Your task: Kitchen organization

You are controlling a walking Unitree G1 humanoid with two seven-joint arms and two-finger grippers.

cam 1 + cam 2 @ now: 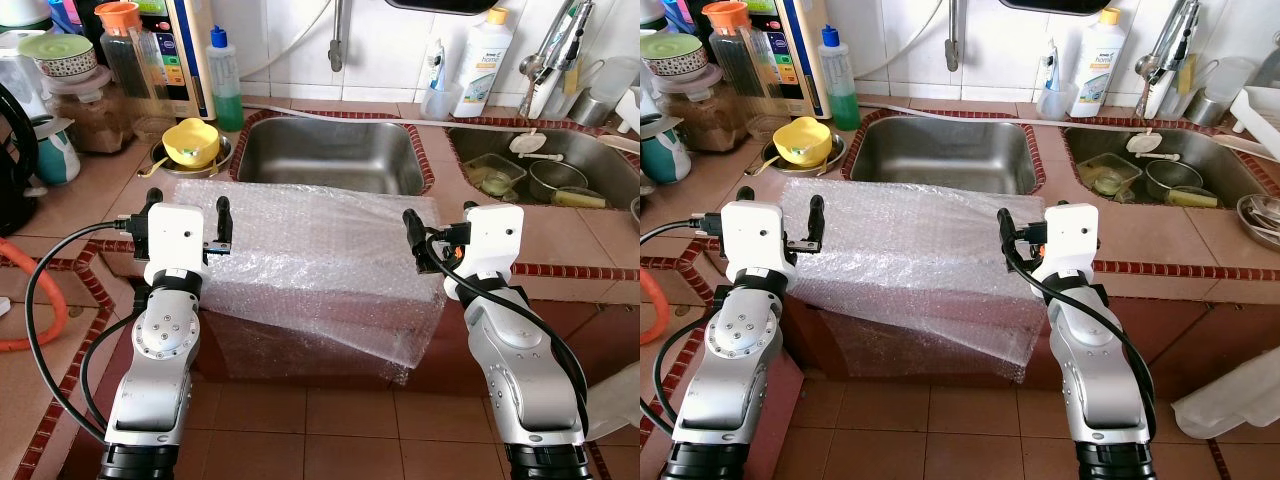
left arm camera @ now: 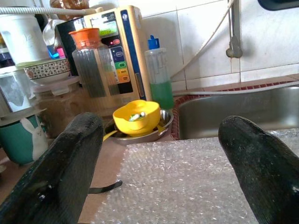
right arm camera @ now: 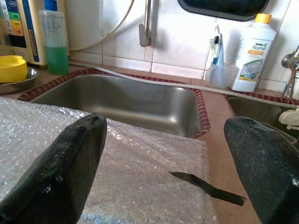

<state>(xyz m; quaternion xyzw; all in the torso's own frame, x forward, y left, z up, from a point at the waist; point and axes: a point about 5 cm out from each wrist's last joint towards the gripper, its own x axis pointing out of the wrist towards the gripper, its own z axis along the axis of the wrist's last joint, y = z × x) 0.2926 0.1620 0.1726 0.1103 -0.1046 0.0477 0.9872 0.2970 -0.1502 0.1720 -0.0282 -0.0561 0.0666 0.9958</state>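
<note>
Left eye view: we see a big sheet of bubble wrap (image 1: 310, 265) on the tiled counter (image 1: 95, 200), hanging over the front edge. It sits just in front of the empty steel sink (image 1: 330, 152). Our left gripper (image 1: 188, 228) is at the wrap's left edge, our right gripper (image 1: 440, 235) at its right edge. Neither holds it yet, so we think the tidy-up has barely begun: the wrap is not folded or put away.

Right eye view: same scene. A 2nd sink (image 1: 1160, 165) on the right has dishes in it. A yellow bowl (image 1: 803, 140) sits in a metal dish, w/ a green soap bottle (image 1: 834, 80) behind it by the white tile wall.

Left wrist view: the fingers (image 2: 70, 163) are spread wide, nothing between them, wrap just below & ahead. Jars & a teal mug (image 2: 21, 140) crowd the corner.

Right wrist view: fingers (image 3: 70, 163) also spread wide, empty, above the wrap's right part. A white cleaner bottle (image 3: 252, 51) stands behind the sink.
</note>
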